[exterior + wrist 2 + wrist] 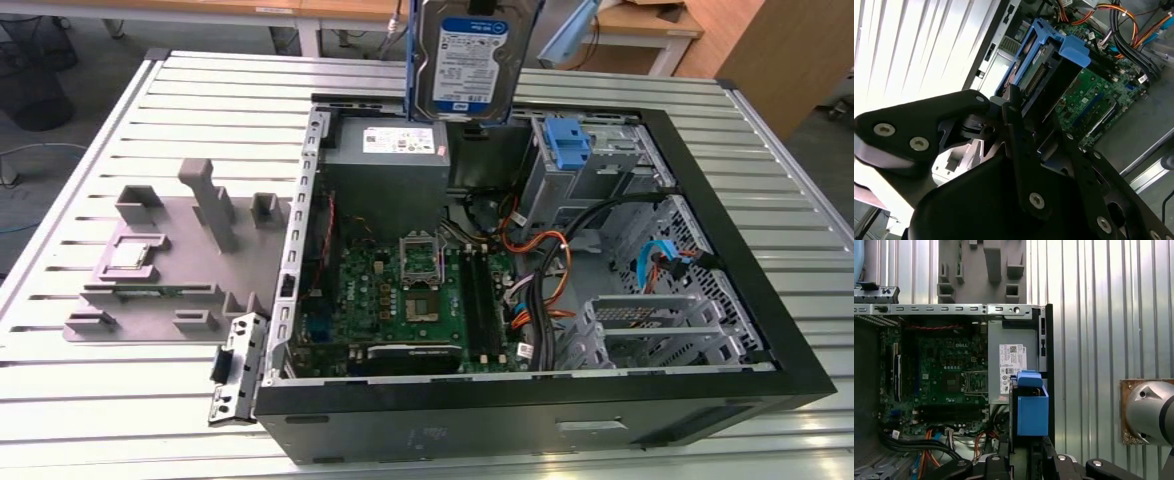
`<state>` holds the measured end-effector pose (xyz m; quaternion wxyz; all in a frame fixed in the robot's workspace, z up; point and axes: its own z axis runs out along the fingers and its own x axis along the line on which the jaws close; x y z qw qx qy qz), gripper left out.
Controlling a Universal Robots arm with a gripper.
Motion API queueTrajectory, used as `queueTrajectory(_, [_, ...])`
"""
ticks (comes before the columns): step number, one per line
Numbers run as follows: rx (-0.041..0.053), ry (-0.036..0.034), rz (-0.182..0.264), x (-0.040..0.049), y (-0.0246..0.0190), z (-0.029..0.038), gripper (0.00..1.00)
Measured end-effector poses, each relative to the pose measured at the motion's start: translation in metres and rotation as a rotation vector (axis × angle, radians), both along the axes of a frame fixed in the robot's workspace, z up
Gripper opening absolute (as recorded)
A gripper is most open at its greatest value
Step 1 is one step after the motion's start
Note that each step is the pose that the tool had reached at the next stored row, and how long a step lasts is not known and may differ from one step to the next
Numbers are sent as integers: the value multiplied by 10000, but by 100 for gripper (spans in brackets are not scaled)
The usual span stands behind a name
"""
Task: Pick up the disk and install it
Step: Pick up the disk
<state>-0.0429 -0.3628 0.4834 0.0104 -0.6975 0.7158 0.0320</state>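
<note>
Surface: slatted metal table (pixel 107 400), with an open computer case (pixel 750 300) lying on it.
Hand: my gripper (pixel 1029 115) is clamped on the disk (pixel 467 60) by its blue carrier.
Disk position: upright in the air, above the power supply (pixel 390 160) at the case's far side.
Step, as I judge it: carrying. Grip firm, drive square, well clear of the case wall and cables (pixel 547 245).
Count: one disk, one case, one power supply, one blue bracket (pixel 567 140) in the bay, one grey fixture (pixel 160 260) at the exterior view's left.
</note>
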Motion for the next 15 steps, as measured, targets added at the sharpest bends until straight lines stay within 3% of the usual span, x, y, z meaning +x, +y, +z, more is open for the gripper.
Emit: queueTrajectory(15, [0, 0, 0, 16, -405, 0, 35])
